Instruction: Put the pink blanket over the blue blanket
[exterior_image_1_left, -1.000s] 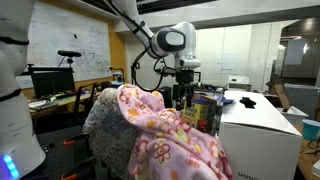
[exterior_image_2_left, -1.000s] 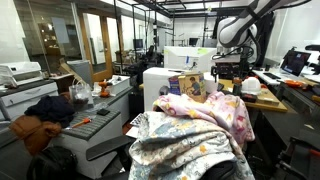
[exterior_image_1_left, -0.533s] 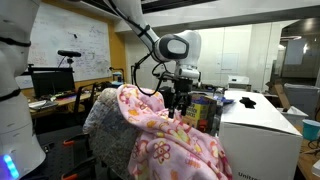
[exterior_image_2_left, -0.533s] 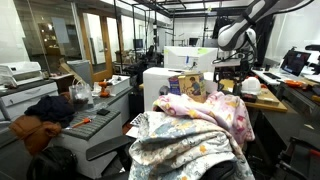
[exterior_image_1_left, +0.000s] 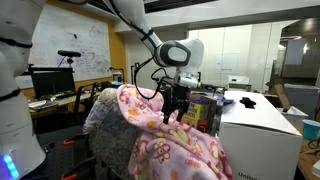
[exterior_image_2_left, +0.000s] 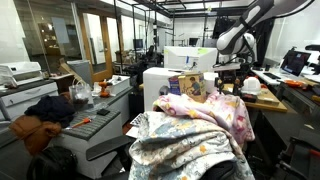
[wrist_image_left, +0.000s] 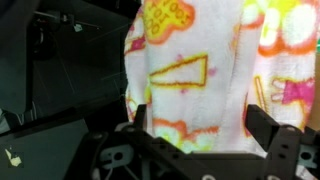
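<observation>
Gripper (exterior_image_1_left: 173, 110), jaws wide and empty, hangs just above the pink blanket (exterior_image_1_left: 165, 140), which lies bunched against and partly over the blue blanket (exterior_image_1_left: 104, 125), near that blanket's upper edge; in the wrist view both fingers (wrist_image_left: 262, 120) straddle pink fabric, contact not discernible.

Dim indoor light; wrist view perhaps blurred.
</observation>
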